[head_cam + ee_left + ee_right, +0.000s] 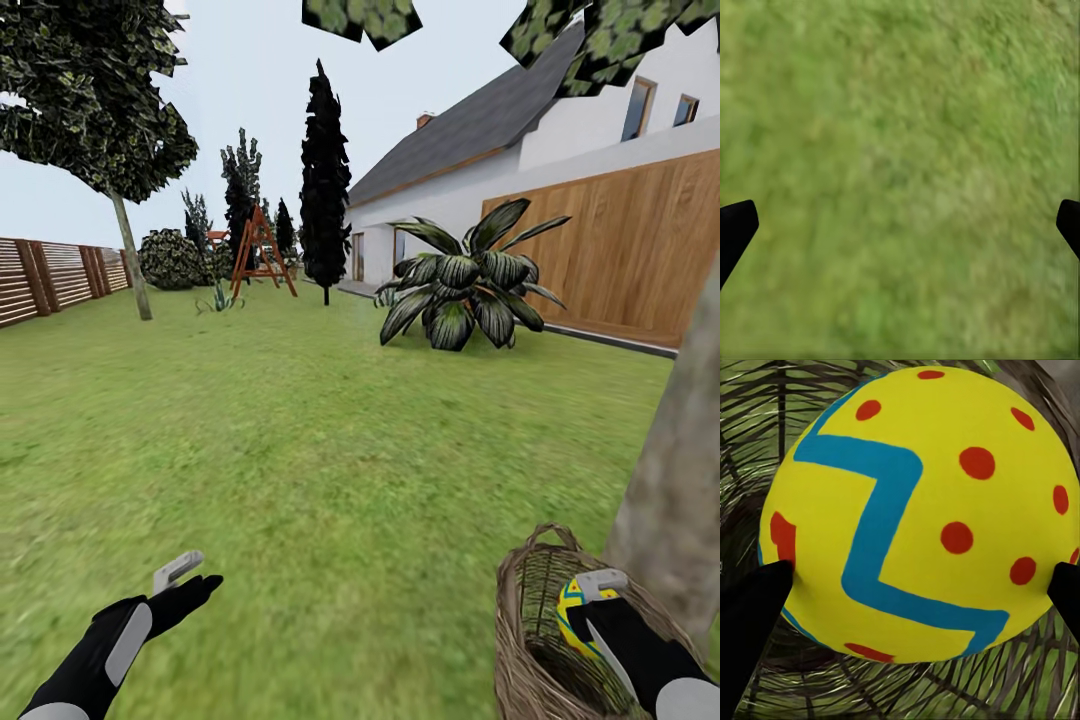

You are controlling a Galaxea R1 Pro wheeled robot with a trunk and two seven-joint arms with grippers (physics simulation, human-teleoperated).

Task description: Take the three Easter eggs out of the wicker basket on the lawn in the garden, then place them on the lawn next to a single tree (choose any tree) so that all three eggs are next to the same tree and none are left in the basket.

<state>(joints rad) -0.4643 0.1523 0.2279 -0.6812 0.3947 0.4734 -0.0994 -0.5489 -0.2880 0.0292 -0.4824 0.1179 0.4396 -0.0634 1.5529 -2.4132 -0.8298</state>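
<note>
The wicker basket (pixel 522 640) stands on the lawn (pixel 330 450) at the lower right, right beside the thick grey-brown trunk of a tree (pixel 672 490). My right gripper (pixel 597 606) reaches down into it. One Easter egg (pixel 922 510), yellow with red dots and a blue zigzag, sits between that gripper's (pixel 919 585) black fingertips (pixel 757 600), which press its two sides. The same egg (pixel 570 608) peeks out beside the hand. Other eggs are hidden. My left gripper (pixel 190 578) hovers open over bare grass at the lower left, its fingertips (pixel 735 229) wide apart.
A thin-trunked tree (pixel 130 255) stands far left by the slatted fence (pixel 50 275). A big broad-leaved plant (pixel 462 285), dark cypresses (pixel 325 180) and an orange swing frame (pixel 260 250) lie ahead. The house and its wood wall (pixel 610 250) run along the right.
</note>
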